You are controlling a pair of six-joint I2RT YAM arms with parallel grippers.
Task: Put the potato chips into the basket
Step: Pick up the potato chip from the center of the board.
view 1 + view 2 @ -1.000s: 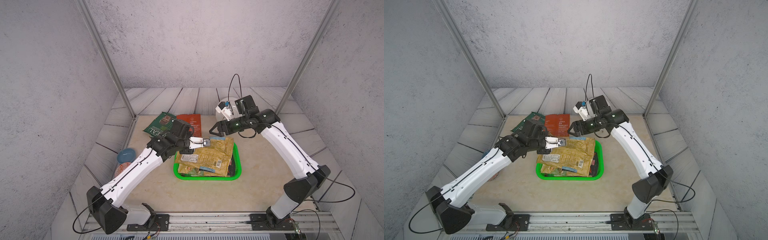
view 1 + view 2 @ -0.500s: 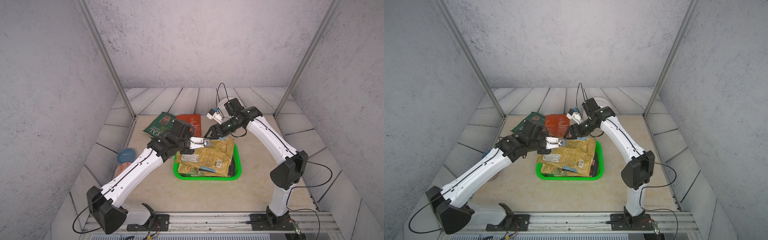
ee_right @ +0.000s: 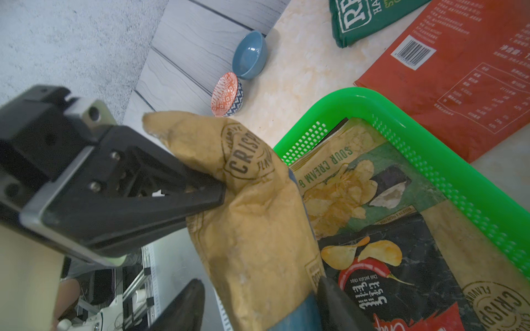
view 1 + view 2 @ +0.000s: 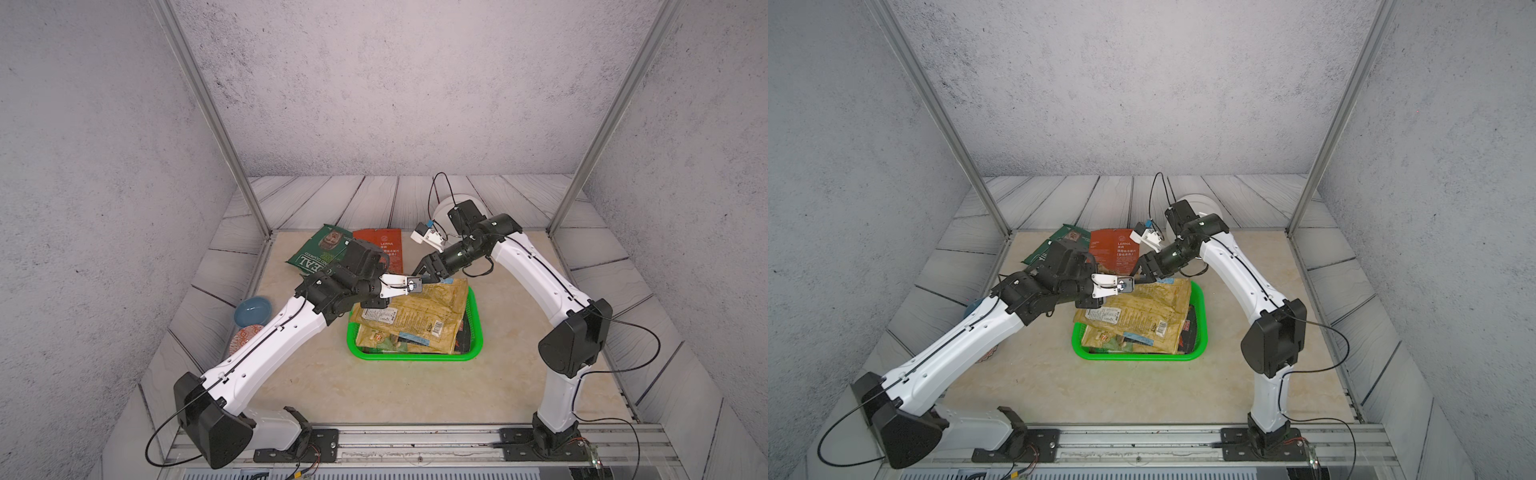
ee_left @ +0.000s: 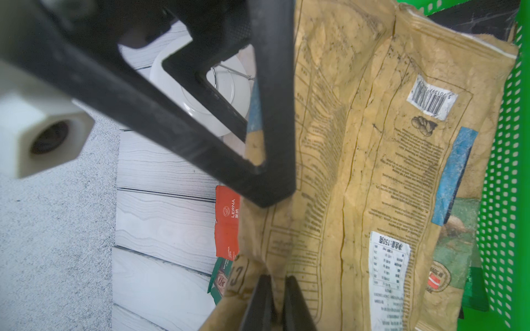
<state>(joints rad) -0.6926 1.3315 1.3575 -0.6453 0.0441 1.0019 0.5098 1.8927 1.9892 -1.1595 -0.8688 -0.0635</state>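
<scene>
Since the earlier frame the right arm (image 4: 536, 270) had swung in; right gripper (image 3: 258, 286) now at the mustard-yellow bag (image 4: 419, 316), jaws part-open astride its far edge, not gripping. Left gripper (image 4: 415, 286) jaws were pinched on the bag's far corner, its length slanting from there toward the robot onto the pile (image 4: 399, 340) in the green basket (image 4: 415, 358). Legible: "CRISP" on it; "LERNA" bag (image 4: 380, 245) and "REAL" bag (image 4: 320, 253) lay on the counter (image 4: 374, 395) beyond.
</scene>
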